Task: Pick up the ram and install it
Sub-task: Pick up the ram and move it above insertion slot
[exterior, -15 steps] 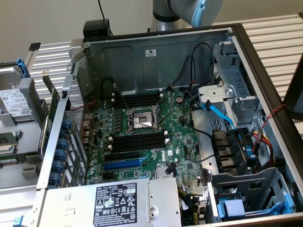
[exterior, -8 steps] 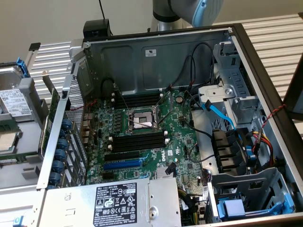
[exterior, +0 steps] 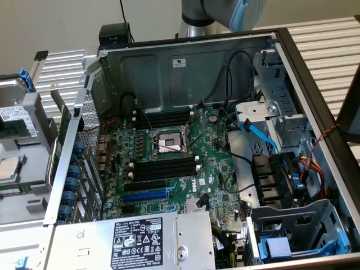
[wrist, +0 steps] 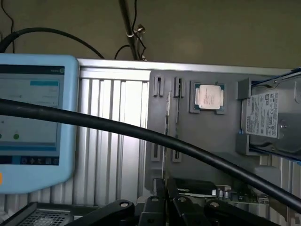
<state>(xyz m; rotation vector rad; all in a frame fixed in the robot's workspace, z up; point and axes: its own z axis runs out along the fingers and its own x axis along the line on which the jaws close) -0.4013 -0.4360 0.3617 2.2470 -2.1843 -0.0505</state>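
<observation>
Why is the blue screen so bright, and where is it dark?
Wrist view: the screen glows by itself and looks washed out; the ribbed table catches a bright streak. Exterior view: soft, even light, dimmer deep inside the case.

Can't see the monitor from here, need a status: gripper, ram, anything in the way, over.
Gripper shut on the ram, stick edge-on, grey tray beyond it. Memory slots unfilled. Black cable crosses ahead of the wrist camera.
</observation>
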